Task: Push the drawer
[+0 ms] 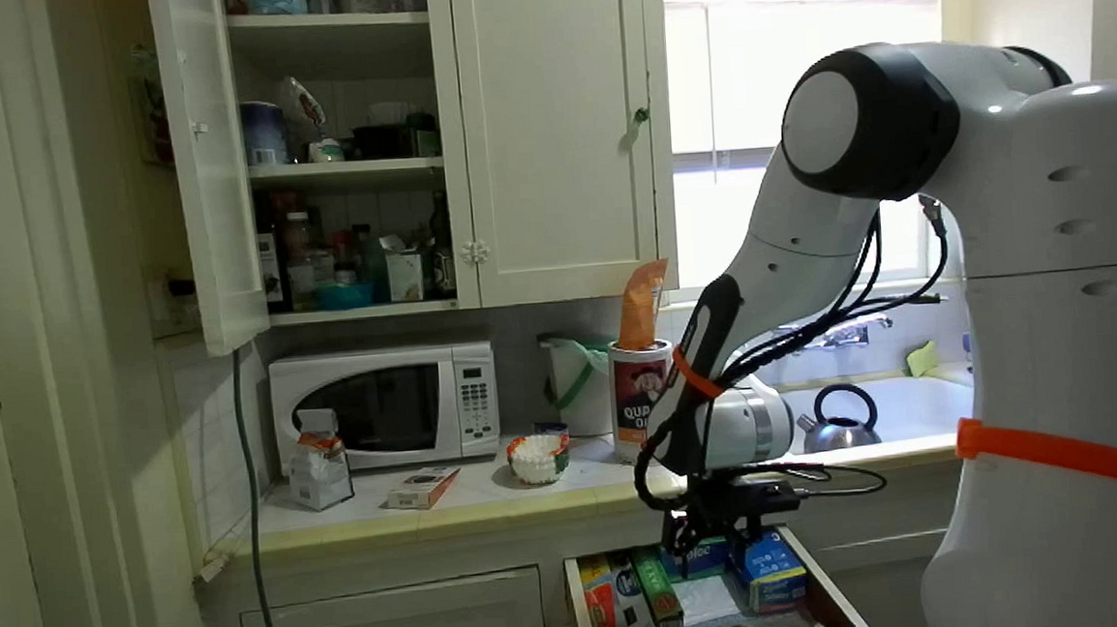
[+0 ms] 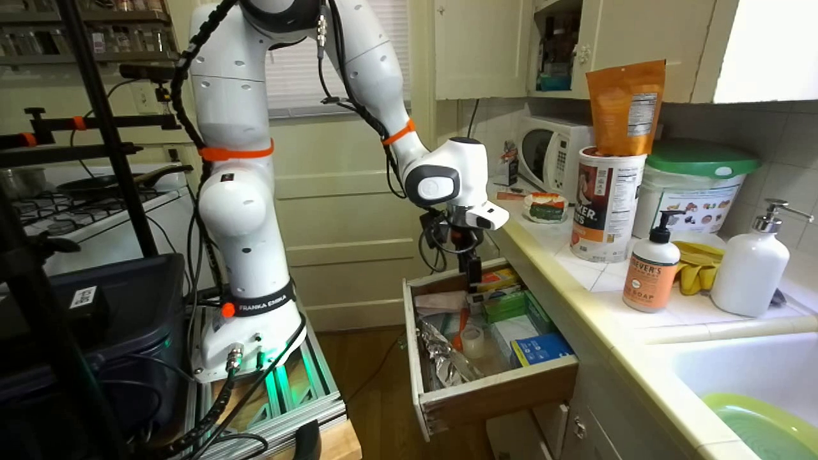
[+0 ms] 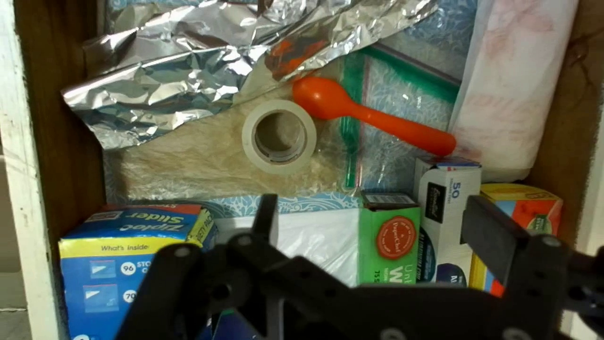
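Little if any pushing looks done, leaving you nearly all: the drawer (image 2: pixel 505 393) juts well out from under the counter (image 2: pixel 581 297), and your gripper (image 3: pixel 370 217), jaws wide and holding nothing, hangs in front of that counter.

White-rimmed drawer (image 3: pixel 26 189), black pincer (image 3: pixel 376 222), orange spoon (image 3: pixel 391 126), silvery foil (image 3: pixel 188 89), blue liner (image 3: pixel 311 204) patterned white, perhaps florally.

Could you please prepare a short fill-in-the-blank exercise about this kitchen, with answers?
1. The drawer stands wide ____.
2. The jaws stand apart and hold ____.
3. In the wrist view, the Ziploc Slider box bears "What's ____".
4. The rubber gloves beside the soap bottle are ____.
Missing words: open; nothing; inside; yellow.
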